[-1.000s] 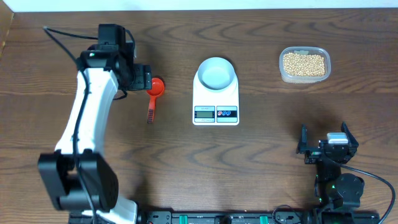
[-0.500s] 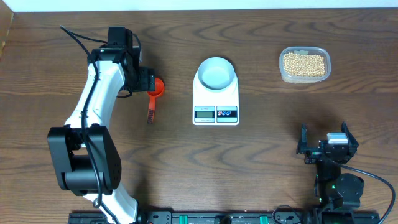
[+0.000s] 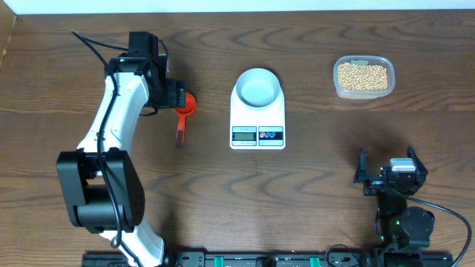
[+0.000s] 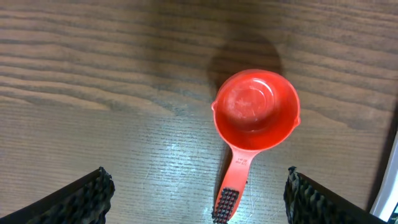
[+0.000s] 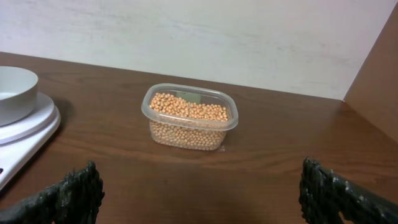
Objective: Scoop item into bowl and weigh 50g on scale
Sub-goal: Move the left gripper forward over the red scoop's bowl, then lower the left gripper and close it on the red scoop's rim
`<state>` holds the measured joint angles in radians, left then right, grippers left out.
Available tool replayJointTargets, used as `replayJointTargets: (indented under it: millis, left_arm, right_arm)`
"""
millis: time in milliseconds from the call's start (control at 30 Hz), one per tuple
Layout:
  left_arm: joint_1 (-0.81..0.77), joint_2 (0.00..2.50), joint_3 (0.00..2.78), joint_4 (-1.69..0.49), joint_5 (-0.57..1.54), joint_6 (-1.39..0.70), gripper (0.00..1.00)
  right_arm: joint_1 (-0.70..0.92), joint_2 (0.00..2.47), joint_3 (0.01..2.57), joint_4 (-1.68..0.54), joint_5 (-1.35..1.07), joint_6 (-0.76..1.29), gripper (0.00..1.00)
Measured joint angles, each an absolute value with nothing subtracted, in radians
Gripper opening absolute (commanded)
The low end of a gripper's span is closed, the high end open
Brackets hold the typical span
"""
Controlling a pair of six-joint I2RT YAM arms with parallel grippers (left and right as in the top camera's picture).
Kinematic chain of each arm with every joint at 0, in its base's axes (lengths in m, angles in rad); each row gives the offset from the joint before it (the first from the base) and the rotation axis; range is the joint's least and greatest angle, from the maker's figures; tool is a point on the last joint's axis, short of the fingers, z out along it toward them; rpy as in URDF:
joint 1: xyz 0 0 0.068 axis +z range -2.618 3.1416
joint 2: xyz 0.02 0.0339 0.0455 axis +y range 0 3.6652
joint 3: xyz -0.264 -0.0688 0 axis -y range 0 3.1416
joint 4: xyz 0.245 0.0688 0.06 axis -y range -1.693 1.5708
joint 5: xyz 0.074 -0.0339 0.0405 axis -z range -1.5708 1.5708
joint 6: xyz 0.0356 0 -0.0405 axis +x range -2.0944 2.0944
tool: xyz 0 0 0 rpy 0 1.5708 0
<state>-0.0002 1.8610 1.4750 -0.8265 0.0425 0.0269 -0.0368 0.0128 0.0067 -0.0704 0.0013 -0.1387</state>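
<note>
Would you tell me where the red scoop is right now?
Overhead, the scoop lies on the table left of the scale, beneath the open left gripper, untouched.

Table [image 3: 312, 185] dk brown w/ streaky wood grain; scoop [image 4: 255, 109] bright red, handle end dark and ribbed, poss. a black grip. Scale [image 3: 257, 119] white w/ grey display [image 3: 244, 134], red + blue btns [image 3: 270, 134]; bowl [image 3: 257, 87] white to pale blue. Beans [image 3: 362, 76] tan-yellow in clear tub [image 5: 235, 118].
</note>
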Motion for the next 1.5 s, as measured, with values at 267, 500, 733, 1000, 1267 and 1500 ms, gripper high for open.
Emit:
replayJointTargets:
  millis: [267,500,733,1000,1267,1500]
  left_arm:
    - [0.000,1.880,1.475,-0.802,0.043,0.027,0.90]
    - [0.000,1.951,1.475,-0.776,0.043,0.027,0.90]
    - [0.000,1.955,1.475,-0.758,0.043,0.027,0.90]
    - [0.000,1.991,1.475,-0.749,0.043,0.027,0.90]
    - [0.000,2.046,1.474,-0.735,0.043,0.027,0.90]
    - [0.000,2.046,1.474,-0.732,0.043,0.027,0.90]
  right_arm:
    - [-0.037,0.013,0.007,-0.070,0.001,-0.139,0.99]
    - [-0.037,0.013,0.007,-0.070,0.001,-0.139,0.99]
    - [-0.037,0.013,0.007,-0.070,0.002,-0.139,0.99]
    - [-0.037,0.013,0.007,-0.070,0.002,-0.139,0.99]
    - [-0.037,0.013,0.007,-0.070,0.002,-0.139,0.99]
    - [-0.037,0.013,0.007,-0.070,0.002,-0.139,0.99]
